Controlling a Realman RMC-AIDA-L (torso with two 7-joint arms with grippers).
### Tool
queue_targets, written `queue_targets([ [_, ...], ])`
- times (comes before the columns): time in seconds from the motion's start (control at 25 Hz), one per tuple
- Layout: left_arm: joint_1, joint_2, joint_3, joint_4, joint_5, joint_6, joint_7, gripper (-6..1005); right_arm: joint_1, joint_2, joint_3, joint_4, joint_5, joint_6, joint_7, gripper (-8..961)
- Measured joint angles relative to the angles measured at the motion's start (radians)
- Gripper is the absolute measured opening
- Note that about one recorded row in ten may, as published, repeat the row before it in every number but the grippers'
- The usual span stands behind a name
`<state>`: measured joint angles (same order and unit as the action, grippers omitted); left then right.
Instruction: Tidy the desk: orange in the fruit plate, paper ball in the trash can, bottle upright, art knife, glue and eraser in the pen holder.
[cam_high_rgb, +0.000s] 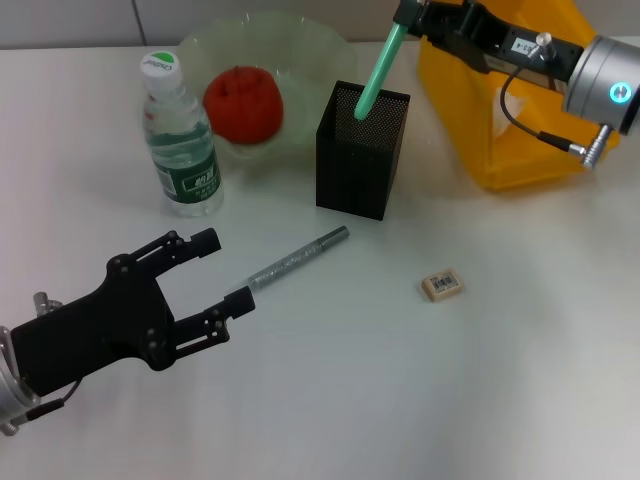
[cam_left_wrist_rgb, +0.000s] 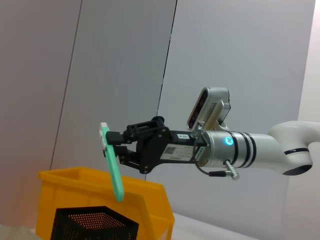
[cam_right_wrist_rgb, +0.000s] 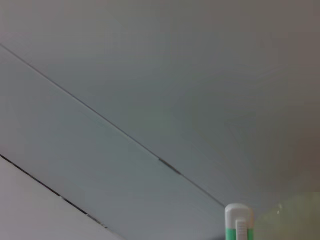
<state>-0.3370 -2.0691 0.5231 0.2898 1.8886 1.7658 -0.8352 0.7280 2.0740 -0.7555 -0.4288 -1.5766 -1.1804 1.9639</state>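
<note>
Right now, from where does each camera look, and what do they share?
Head: above, looking down at desk; left gripper open, right gripper holding knife over holder.
Left wrist: low, facing the right gripper, knife, can.
Right wrist: faces the wall; only the knife's end.
All share the knife.

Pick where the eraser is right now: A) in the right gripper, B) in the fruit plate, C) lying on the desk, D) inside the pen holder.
C: the eraser lies on the bare desk, clear of the pen holder, while the right gripper holds a green tool over the holder's mouth.
</note>
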Motion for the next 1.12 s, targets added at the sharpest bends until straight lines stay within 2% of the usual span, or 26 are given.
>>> queue_targets([
  [0.64, 0.004, 0.002, 0.000, -0.013, -0.012, -0.003, 0.007, 786, 0.008, 0.010, -0.040, 0.021, 0.024, 0.008, -0.536, 263],
  [0.88, 0.004, 0.002, 0.000, -0.014, -0.013, -0.003, 0.007, 786, 0.008, 0.011, -0.050, 0.041, 0.023, 0.009, -0.683, 270],
  [1.12, -0.001, 0.002, 0.000, -0.014, -0.013, -0.002, 0.001, 786, 0.009, 0.012, -0.068, 0.043, 0.023, 0.015, -0.728, 277],
])
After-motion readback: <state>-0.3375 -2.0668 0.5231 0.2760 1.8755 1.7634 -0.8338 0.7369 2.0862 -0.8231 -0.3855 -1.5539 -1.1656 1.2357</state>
